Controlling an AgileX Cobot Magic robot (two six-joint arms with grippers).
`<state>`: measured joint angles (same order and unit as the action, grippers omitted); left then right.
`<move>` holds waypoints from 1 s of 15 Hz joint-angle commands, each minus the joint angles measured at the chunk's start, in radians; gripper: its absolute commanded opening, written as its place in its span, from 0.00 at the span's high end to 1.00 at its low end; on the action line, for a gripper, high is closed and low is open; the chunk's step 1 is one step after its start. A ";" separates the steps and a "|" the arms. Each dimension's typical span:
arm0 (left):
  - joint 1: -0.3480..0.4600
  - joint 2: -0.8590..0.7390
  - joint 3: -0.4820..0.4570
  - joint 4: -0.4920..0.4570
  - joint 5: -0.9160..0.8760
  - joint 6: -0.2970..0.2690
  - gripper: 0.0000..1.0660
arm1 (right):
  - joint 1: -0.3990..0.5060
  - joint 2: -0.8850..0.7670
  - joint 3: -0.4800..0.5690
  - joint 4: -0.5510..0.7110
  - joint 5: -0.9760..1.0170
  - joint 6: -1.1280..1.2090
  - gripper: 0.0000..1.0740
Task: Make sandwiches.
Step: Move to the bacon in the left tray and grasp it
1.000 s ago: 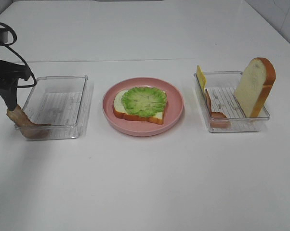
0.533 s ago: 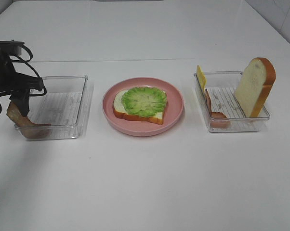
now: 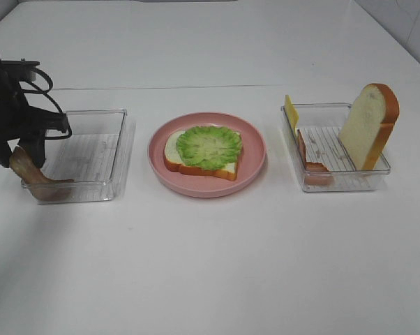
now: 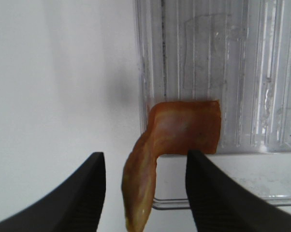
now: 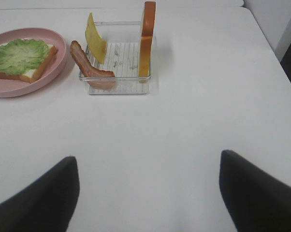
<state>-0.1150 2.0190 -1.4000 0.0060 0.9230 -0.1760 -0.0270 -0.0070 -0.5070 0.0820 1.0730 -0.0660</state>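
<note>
- Left gripper (image 4: 144,155), far left of the pink plate (image 3: 255,150): fingers open, one on each side of a bacon strip (image 4: 184,125), a gap showing at both sides.
- Bacon strip: bent, lower end lying in the left tray (image 3: 119,139), upper end rising over the tray wall farthest from the plate.
- Plate: carries a flat bread slice (image 3: 196,167) topped by a lettuce leaf (image 3: 208,146).
- Right tray (image 3: 335,183), right of the plate: cheese slice (image 3: 291,112) and second bacon strip (image 3: 311,167) lean at the plate-side wall; second bread slice (image 3: 367,125) stands upright at the wall away from the plate.
- Right gripper (image 5: 148,157): fingers spread wide, nothing between them, bare table (image 5: 150,125) beneath.
</note>
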 commanded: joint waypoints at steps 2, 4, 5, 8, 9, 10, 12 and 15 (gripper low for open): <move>0.002 0.022 0.002 -0.006 0.017 -0.007 0.63 | -0.007 -0.013 0.002 0.002 -0.011 -0.006 0.30; 0.002 0.022 -0.029 -0.006 0.039 -0.007 0.72 | -0.007 -0.013 0.002 0.002 -0.011 -0.006 0.30; 0.002 0.022 -0.039 -0.006 0.041 -0.007 0.74 | -0.007 -0.013 0.002 0.002 -0.011 -0.006 0.30; 0.002 0.024 -0.040 -0.014 0.054 -0.007 0.91 | -0.007 -0.013 0.002 0.002 -0.011 -0.006 0.30; 0.002 0.025 -0.040 -0.014 0.062 -0.007 0.94 | -0.007 -0.013 0.002 0.002 -0.011 -0.006 0.30; 0.002 0.025 -0.040 -0.014 0.066 0.001 0.98 | -0.007 -0.013 0.002 0.002 -0.011 -0.006 0.30; 0.002 0.025 -0.040 -0.014 0.066 0.020 1.00 | -0.007 -0.013 0.002 0.002 -0.011 -0.006 0.30; 0.002 -0.016 -0.044 -0.025 0.062 0.020 1.00 | -0.007 -0.013 0.002 0.002 -0.011 -0.006 0.30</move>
<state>-0.1150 2.0160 -1.4420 -0.0120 0.9850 -0.1570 -0.0270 -0.0070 -0.5070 0.0820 1.0730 -0.0660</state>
